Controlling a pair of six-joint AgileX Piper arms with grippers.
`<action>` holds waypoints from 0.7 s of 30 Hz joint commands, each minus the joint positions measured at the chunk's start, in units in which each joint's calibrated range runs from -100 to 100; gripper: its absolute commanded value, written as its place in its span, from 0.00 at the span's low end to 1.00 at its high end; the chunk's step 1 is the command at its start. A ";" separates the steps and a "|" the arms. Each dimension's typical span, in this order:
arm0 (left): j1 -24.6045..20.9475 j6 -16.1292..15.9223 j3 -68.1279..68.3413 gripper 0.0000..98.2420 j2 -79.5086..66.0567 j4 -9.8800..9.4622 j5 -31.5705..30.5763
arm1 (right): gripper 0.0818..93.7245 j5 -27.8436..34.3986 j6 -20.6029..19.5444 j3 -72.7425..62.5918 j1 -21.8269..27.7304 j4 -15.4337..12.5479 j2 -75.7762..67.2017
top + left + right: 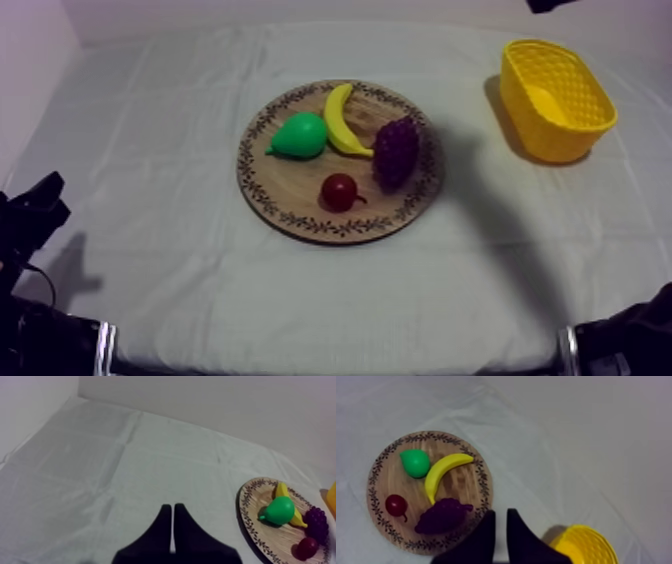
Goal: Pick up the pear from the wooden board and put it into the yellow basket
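Observation:
The green pear (298, 136) lies on the left part of the round wooden board (300, 215), beside the banana (343, 120). From the right wrist view the pear (415, 462) sits at the board's far side. The yellow basket (556, 98) stands at the back right, with nothing visible inside it. My left gripper (38, 203) rests low at the left edge; its fingers lie together as a wedge (172, 507) over bare cloth, far from the pear (278, 511). My right gripper (501, 518) hangs high between board and basket (586, 546), its fingers a narrow gap apart and holding nothing.
A bunch of grapes (396, 152) and a small red fruit (340, 190) share the board with the pear. Part of my right arm (550, 5) shows at the upper right, above the basket. A wall bounds the table at the back and left.

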 commanded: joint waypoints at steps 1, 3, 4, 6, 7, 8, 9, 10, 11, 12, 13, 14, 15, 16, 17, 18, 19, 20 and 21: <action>-0.02 0.02 0.05 0.00 0.00 0.02 -0.01 | 0.18 0.12 1.12 -2.74 -0.94 -0.89 5.73; -0.02 0.02 0.05 0.00 0.00 0.02 -0.01 | 0.26 0.40 2.25 -4.43 -1.56 -2.03 8.57; -0.02 0.02 0.05 0.00 0.00 0.02 -0.01 | 0.31 0.60 2.89 -5.18 -1.84 -2.60 9.93; -0.02 0.02 0.05 0.00 0.00 0.02 -0.01 | 0.43 1.29 4.12 -6.52 -2.41 -3.53 12.49; -0.02 0.02 0.05 0.00 0.00 0.02 -0.01 | 0.49 1.89 4.65 -7.21 -2.73 -3.84 13.69; -0.02 0.02 0.05 0.00 0.00 0.02 -0.01 | 0.55 2.66 5.11 -7.96 -3.05 -4.11 14.86; -0.02 0.02 0.05 0.00 0.00 0.02 -0.01 | 0.60 3.36 5.46 -8.72 -3.36 -4.31 15.96; -0.02 0.02 0.05 0.00 0.00 0.02 -0.01 | 0.64 3.85 5.66 -9.41 -3.67 -4.49 17.02; -0.02 0.02 0.05 0.00 0.00 0.02 -0.01 | 0.68 4.32 5.73 -10.20 -3.91 -4.69 18.03; -0.02 0.02 0.05 0.00 0.00 0.02 -0.01 | 0.72 4.96 5.72 -11.09 -4.10 -4.92 19.02; -0.02 0.02 0.05 0.00 0.00 0.02 -0.01 | 0.75 5.74 5.70 -12.07 -4.24 -5.17 20.02; -0.02 0.02 0.05 0.00 0.00 0.02 -0.01 | 0.77 6.51 5.72 -13.06 -4.33 -5.37 20.98; -0.02 0.02 0.05 0.00 0.00 0.02 -0.01 | 0.79 7.15 5.76 -14.06 -4.40 -5.53 21.93; -0.02 0.02 0.05 0.00 0.00 0.02 -0.01 | 0.81 7.74 5.83 -15.02 -4.46 -5.62 22.84; -0.02 0.02 0.05 0.00 0.00 0.02 -0.01 | 0.82 8.27 5.90 -16.03 -4.54 -5.65 23.77; -0.02 0.02 0.05 0.00 0.00 0.02 -0.01 | 0.83 8.81 6.00 -17.03 -4.61 -5.66 24.72; -0.02 0.02 0.05 0.00 0.00 0.02 -0.01 | 0.84 9.36 6.16 -17.97 -4.68 -5.67 25.64; -0.02 0.02 0.05 0.00 0.00 0.02 -0.01 | 0.84 9.94 6.34 -18.89 -4.76 -5.70 26.56; -0.02 0.02 0.05 0.00 0.00 0.02 -0.01 | 0.84 10.51 6.53 -19.77 -4.88 -5.73 27.52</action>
